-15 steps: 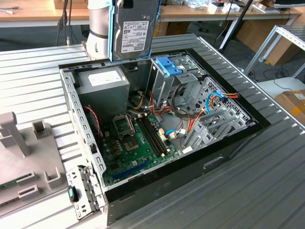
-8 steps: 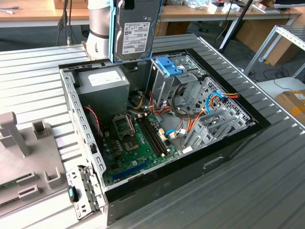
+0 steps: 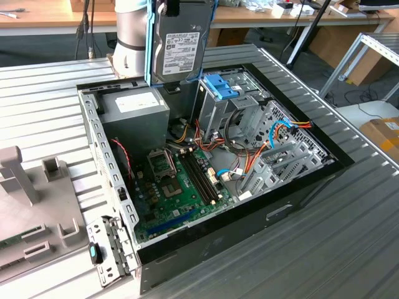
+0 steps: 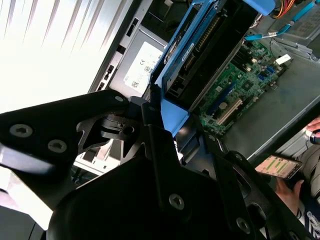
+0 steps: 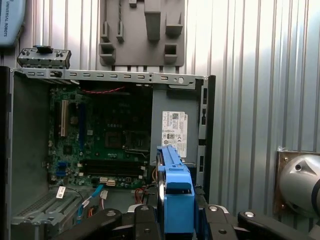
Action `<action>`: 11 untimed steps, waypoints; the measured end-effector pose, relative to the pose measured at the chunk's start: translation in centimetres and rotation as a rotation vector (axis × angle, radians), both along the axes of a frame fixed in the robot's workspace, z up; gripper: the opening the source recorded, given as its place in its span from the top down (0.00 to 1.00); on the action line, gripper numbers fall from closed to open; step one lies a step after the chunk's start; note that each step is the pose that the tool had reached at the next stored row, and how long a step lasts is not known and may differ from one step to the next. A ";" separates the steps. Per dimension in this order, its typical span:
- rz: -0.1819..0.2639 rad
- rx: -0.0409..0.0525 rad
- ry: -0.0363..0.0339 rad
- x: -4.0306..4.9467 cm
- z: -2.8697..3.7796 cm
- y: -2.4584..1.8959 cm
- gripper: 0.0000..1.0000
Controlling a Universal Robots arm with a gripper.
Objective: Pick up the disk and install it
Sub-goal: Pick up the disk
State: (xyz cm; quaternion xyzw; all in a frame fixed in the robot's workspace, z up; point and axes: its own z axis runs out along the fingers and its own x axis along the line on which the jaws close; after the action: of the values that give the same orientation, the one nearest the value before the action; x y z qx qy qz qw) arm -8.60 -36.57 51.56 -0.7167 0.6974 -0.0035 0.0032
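The disk (image 3: 179, 45) hangs upright above the back of the open computer case (image 3: 98, 144), its white label facing the exterior camera and blue rails along its edges. My gripper (image 5: 176, 216) is shut on it, with black fingers (image 5: 146, 220) on both sides of the blue-railed edge. In the second wrist view the disk (image 4: 200, 47) reaches out from the gripper (image 4: 167, 117) over the case. The metal drive cage with its blue latch (image 3: 221, 84) stands just below it, toward the exterior view's right.
A grey power-supply box (image 3: 136, 107) sits under the disk, beside the green motherboard (image 3: 177, 187) and loose cables (image 3: 283, 131). A grey fixture (image 3: 28, 205) lies on the ribbed table at the exterior view's left. A person's hand holds a phone (image 4: 280, 167).
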 end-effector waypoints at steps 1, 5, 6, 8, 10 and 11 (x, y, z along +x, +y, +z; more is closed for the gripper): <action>0.000 -0.0001 0.0001 0.00 0.00 0.00 0.64; 0.000 -0.0001 0.0001 0.03 0.00 -0.13 0.64; 0.000 0.0000 0.0000 0.03 -0.01 -0.17 0.64; 0.000 -0.0001 0.0001 0.03 0.00 -0.18 0.64; 0.000 0.0000 0.0000 0.03 0.00 -0.19 0.64; 0.000 -0.0001 0.0000 0.03 0.00 -0.19 0.64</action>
State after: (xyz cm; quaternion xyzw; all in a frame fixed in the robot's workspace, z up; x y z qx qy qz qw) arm -8.57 -36.76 51.56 -0.7167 0.6974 -0.0035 0.0032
